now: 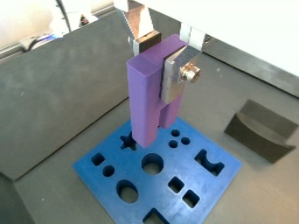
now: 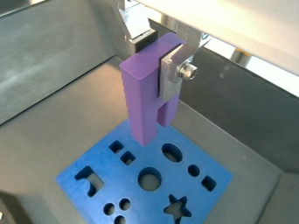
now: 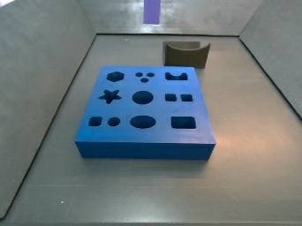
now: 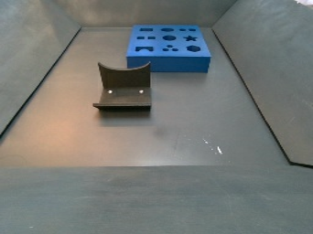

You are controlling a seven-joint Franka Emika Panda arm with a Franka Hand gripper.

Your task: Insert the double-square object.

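Observation:
My gripper is shut on the double-square object, a tall light-purple peg. One silver finger plate presses its side near the top. Both wrist views show the grip and the peg hanging upright. Its lower end is above the blue board with shaped holes, also visible in the other wrist view. In a side view only the peg's lower end shows, high above the far end of the board. The gripper itself is out of both side views.
A dark grey arch-shaped block stands just beyond the board's far edge and shows in a wrist view and a side view. Grey walls enclose the floor. The board lies at one end of the bin.

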